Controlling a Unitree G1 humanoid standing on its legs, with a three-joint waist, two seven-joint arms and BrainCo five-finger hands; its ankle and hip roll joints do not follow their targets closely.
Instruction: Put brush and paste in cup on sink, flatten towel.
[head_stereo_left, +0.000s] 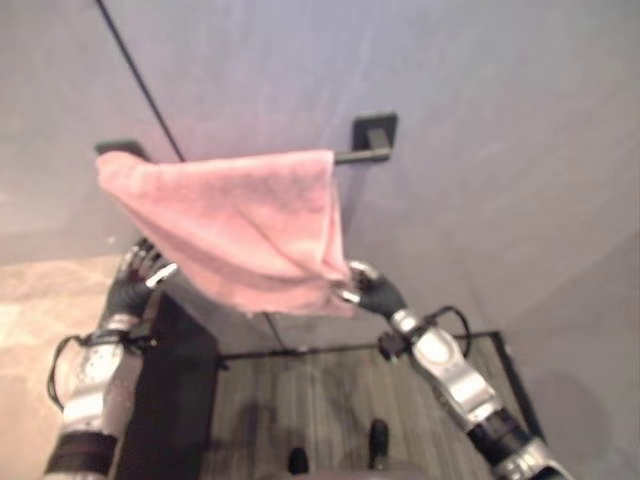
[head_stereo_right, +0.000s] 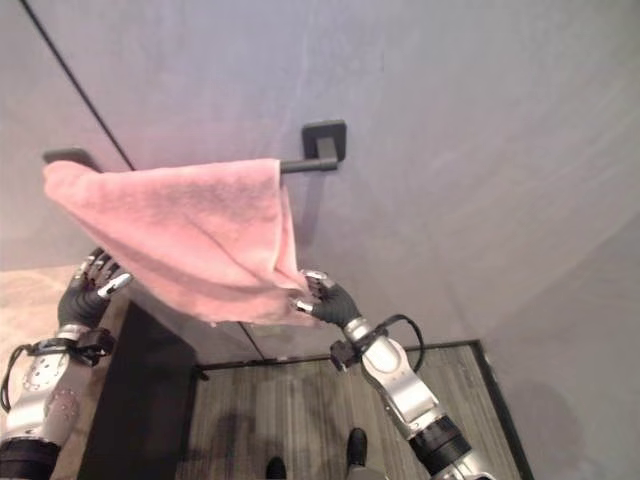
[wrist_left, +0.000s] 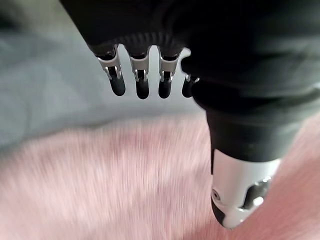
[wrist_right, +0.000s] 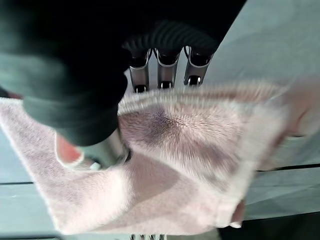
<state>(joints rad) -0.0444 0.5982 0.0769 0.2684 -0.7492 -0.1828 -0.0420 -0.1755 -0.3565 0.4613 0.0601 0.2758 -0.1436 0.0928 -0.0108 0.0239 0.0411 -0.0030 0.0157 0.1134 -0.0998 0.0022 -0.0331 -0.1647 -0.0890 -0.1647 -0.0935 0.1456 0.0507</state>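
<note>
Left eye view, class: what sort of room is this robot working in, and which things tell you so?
Probably a bathroom: a pink towel hangs over a dark wall-mounted towel rail on a plain grey wall.

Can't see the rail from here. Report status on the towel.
Right hand pinching lower corner of pink towel. Left hand open beside it. Towel hangs bunched and skewed on black rail. Nothing blocking.

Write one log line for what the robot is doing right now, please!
step: flatten towel | pink towel: draped over wall bar | right hand: pinching lower corner | left hand: open beside towel's left edge
</note>
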